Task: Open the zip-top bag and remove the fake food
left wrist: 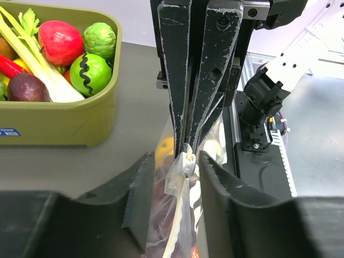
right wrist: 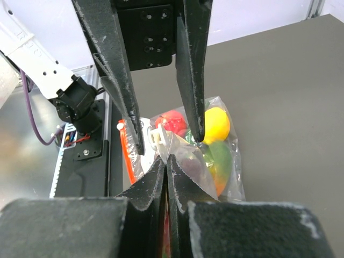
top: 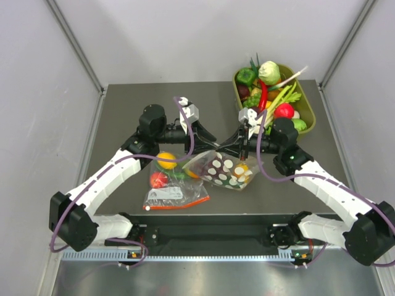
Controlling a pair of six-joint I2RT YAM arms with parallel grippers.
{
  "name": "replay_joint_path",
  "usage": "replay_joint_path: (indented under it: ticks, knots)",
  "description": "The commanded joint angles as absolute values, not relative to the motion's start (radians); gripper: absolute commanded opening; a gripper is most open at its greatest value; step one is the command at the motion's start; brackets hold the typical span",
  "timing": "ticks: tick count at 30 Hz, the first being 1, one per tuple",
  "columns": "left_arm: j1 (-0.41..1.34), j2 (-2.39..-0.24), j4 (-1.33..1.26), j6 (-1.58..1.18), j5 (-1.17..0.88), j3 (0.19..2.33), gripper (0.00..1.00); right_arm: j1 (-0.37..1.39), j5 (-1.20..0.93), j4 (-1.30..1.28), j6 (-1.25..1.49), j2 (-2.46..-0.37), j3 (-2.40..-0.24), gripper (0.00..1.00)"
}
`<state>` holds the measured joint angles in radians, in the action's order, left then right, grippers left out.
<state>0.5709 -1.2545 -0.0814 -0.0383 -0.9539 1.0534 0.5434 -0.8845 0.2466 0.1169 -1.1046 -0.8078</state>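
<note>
The polka-dot zip-top bag [top: 225, 169] hangs lifted between both grippers above the table's middle. My right gripper [right wrist: 166, 158] is shut on the bag's top corner, right beside the white zip slider [right wrist: 158, 137]. My left gripper [left wrist: 177, 161] is open, one finger on each side of the slider [left wrist: 186, 161], with a gap either side. The fake food is inside the bag: a yellow piece [top: 241, 169] shows through the plastic, also yellow-orange [left wrist: 164, 150] in the left wrist view, with something dark beside it.
A plain clear bag [top: 176, 194] with a red zip strip and round yellow, red and green fruits lies on the table just left of and under the lifted bag. An olive tray [top: 308, 120] of toy vegetables stands at the back right.
</note>
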Motion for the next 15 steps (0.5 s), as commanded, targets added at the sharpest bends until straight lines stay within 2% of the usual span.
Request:
replay_joint_path:
  ticks: [1,2,3,7,10,15]
  knots:
    - [0.574,-1.261,-0.087,-0.014,-0.966,1.066,0.4,0.557,-0.891,0.341,0.126,-1.092,-0.874,0.0]
    - [0.574,-1.264,-0.086,-0.012,-0.966,1.066,0.37,0.557,-0.891,0.347,0.127,-1.092,-0.874,0.0]
    - [0.575,-1.266,-0.083,-0.009,-0.968,1.068,0.27,0.557,-0.893,0.35,0.132,-1.091,-0.871,0.0]
    - [0.575,-1.275,-0.066,-0.009,-0.969,1.068,0.1,0.557,-0.888,0.359,0.137,-1.085,-0.871,0.0]
    - [0.574,-1.276,-0.051,0.02,-0.963,1.066,0.04,0.557,-0.871,0.37,0.146,-1.068,-0.867,0.0]
    - [0.575,-1.275,-0.032,0.031,-0.943,1.065,0.02,0.557,-0.805,0.354,0.134,-1.028,-0.864,0.0]
